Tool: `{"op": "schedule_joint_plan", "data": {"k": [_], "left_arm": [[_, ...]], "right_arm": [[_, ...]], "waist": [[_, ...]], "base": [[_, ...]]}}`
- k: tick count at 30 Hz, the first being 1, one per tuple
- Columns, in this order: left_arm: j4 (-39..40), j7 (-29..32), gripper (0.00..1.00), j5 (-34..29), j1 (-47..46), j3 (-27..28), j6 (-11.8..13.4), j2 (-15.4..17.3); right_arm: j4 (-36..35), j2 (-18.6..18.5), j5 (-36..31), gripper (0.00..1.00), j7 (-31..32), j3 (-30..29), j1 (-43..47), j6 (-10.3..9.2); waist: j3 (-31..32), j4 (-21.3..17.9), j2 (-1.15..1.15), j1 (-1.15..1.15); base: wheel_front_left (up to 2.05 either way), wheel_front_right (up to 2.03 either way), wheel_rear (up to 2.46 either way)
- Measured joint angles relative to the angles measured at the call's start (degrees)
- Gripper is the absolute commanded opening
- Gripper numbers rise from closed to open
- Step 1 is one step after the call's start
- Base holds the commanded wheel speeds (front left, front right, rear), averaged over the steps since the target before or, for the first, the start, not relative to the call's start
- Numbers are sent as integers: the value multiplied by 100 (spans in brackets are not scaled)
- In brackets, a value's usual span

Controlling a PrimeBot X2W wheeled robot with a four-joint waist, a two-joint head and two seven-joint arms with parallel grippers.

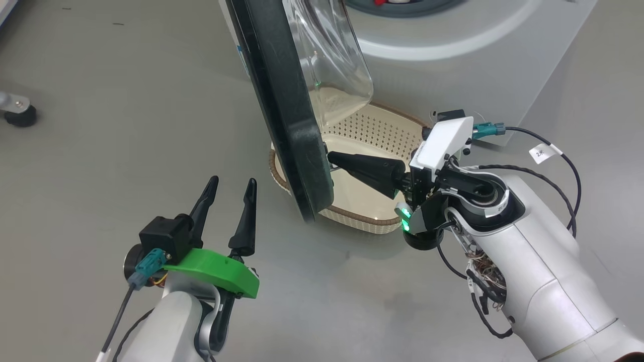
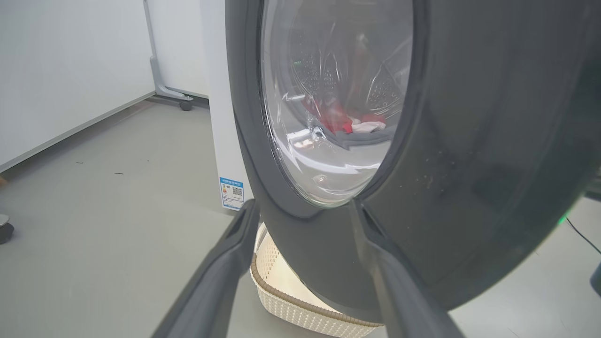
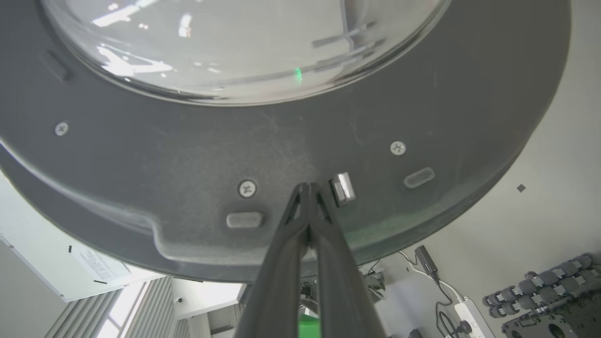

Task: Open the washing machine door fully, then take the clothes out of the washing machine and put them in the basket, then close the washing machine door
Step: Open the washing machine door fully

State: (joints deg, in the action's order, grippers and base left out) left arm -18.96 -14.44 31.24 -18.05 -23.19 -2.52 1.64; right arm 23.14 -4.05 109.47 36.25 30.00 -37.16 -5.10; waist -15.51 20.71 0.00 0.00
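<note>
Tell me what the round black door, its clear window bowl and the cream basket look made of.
Large round black door frame: likely moulded plastic, satin; screw heads and scuffs on its inner face. Bulging clear window bowl: glass or clear plastic, glossy, with sharp reflections. Small cream perforated basket: likely smooth plastic with even holes; brown rim looks woven, perhaps moulded.

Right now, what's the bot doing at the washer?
The right claw, shut, has its tips on the inner face of the washing machine door, which stands partly open over the basket. The left claw hangs open on the door's outer side, not touching. The clothes are inside the washing machine.
</note>
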Motion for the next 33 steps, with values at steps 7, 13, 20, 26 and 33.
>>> {"op": "schedule_joint_plan", "data": {"k": [7,13,20,26,33], "left_arm": [[-59,0,100,-25,102,142,27,1],[-131,0,100,-159,188,324,31,2],[-171,0,100,-255,360,576,55,16],[-171,0,100,-320,433,697,55,64],[-168,0,100,-422,568,831,54,94]], "right_arm": [[74,-118,-447,0,-276,-16,2,289],[14,-740,-1383,0,-762,121,37,773],[-163,-1530,-3002,0,-1793,382,289,1109],[-322,-1942,-4083,0,-2687,561,567,1109],[-505,-2164,-5072,0,-3809,662,945,1080]], "waist": [[173,-160,0,0],[402,-329,0,0],[657,-574,0,0],[826,-798,0,0],[981,-1045,0,0]], "base": [[0,0,0],[0,0,0],[0,0,0],[0,0,0],[0,0,0]]}}
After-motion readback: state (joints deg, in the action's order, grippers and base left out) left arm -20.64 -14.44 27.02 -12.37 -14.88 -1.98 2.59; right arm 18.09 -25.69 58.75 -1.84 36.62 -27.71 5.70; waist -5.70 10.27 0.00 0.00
